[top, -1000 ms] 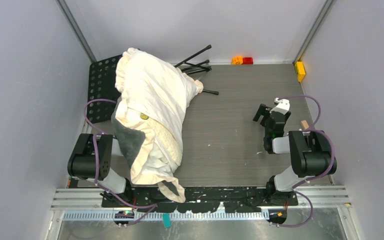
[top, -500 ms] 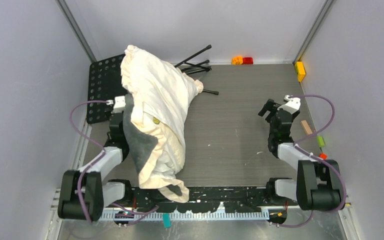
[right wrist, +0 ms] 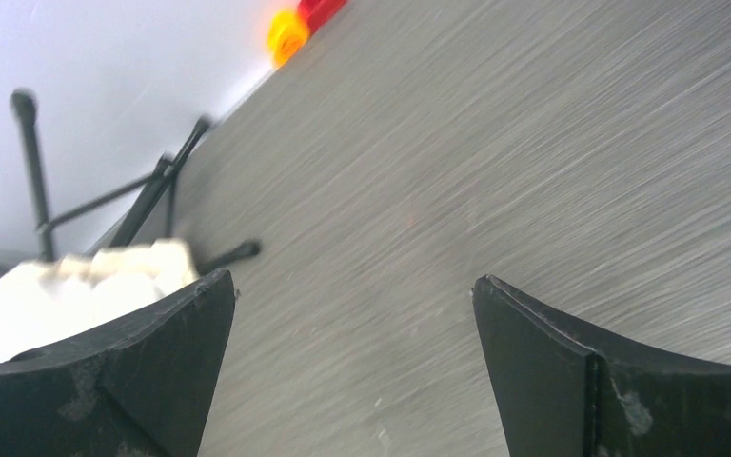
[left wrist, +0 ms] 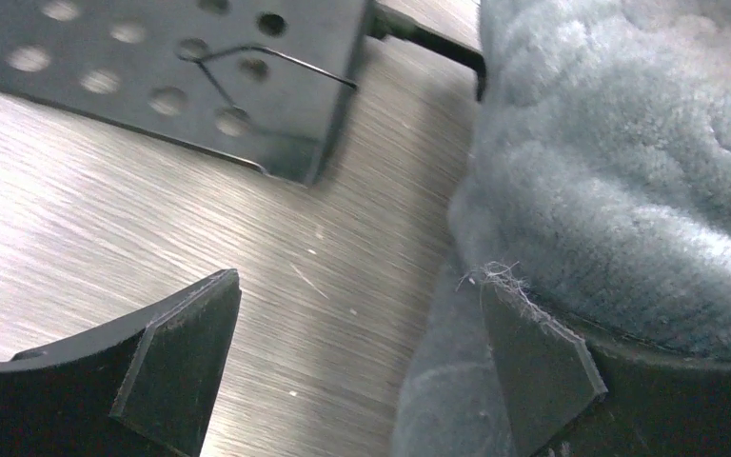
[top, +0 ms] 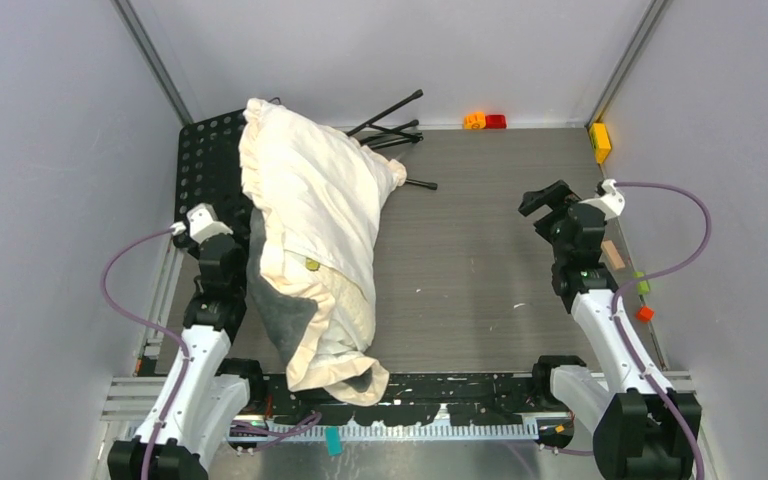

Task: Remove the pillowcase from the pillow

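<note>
Just right of the wide-open left gripper lies the pillow, lengthwise near-to-far; right gripper, equally spread, well apart.

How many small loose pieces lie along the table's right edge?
4: a yellow block at the far corner, a tan wooden piece beside the right arm, then a green piece and an orange-red piece nearer. The arm may hide more.
</note>
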Robot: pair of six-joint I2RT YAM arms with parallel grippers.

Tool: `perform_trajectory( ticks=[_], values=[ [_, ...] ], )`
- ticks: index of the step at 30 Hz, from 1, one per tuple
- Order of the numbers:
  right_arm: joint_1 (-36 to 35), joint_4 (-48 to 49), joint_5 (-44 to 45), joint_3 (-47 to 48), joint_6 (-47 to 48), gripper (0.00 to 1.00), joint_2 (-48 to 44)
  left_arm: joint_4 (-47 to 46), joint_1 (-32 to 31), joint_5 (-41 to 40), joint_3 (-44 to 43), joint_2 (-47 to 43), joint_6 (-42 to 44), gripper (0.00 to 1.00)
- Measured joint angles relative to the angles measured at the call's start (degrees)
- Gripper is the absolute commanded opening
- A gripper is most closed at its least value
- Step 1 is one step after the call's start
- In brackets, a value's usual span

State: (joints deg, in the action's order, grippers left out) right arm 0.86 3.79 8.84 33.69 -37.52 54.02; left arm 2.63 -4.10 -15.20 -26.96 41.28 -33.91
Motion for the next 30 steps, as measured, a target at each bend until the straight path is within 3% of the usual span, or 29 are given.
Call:
perform_trajectory(
  ticks=[7,17,23,30],
  values=[
    [-4.3,-7.8,-15.6,5.9,-3.2,0.98,5.2,4.9,0.0,13.9,-2.3,-0.6,-4.4,1.0],
    [-30.3,-6.3,-25.1,12.6,0.3,0.99,11.3,6.7,0.0,32.6,-13.4,2.0,-10.2,0.95],
    [-40.1,-7.8,-25.4,20.6,3.0,0.99,14.8,4.1,-0.2,41.7,-13.6,8.3,-14.3,0.93],
    [-40.5,-15.7,-17.9,27.0,4.8,0.99,10.9,-0.9,-7.4,44.1,-14.1,13.8,-17.1,0.92]
  ],
)
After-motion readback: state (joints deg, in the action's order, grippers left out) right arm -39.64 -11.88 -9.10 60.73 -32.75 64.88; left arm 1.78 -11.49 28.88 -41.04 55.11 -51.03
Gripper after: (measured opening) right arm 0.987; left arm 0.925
